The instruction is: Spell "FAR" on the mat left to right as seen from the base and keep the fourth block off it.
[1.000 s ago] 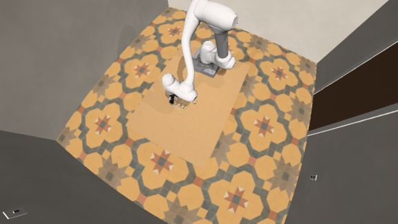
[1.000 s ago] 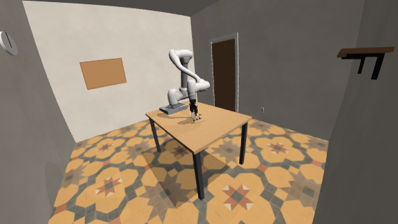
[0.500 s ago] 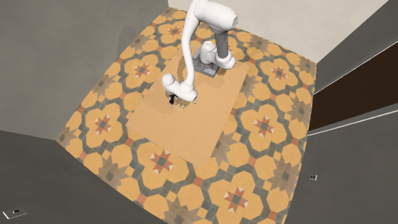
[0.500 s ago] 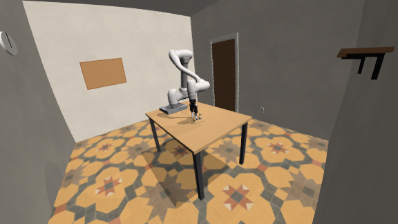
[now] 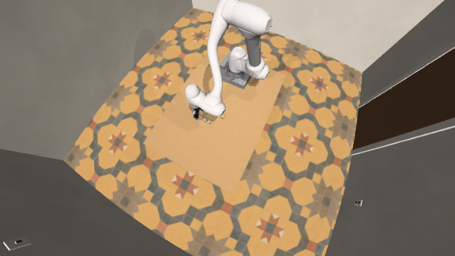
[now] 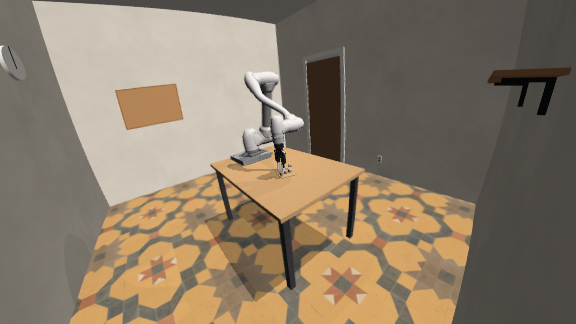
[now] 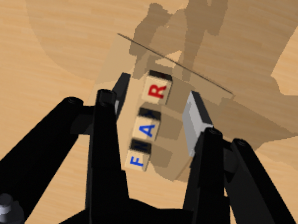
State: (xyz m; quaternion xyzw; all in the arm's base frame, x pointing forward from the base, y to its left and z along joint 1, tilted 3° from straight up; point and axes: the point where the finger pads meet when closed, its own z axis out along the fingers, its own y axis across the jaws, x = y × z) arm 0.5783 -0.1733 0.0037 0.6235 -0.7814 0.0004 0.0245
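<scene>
Fingers (image 5: 196,114) (image 6: 279,167) partway open, apart from R block (image 7: 157,91)

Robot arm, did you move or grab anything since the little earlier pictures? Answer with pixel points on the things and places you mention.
Nothing visibly changed. The arm (image 5: 214,51) (image 6: 267,107) looks bent the same way, and the gripper (image 5: 197,114) (image 6: 281,170) (image 7: 157,95) is in the same place, low over the table (image 5: 237,158) (image 6: 320,175). I can't see that anything was grabbed or let go; the earlier pictures are too small to show tiny finger or block moves.
</scene>
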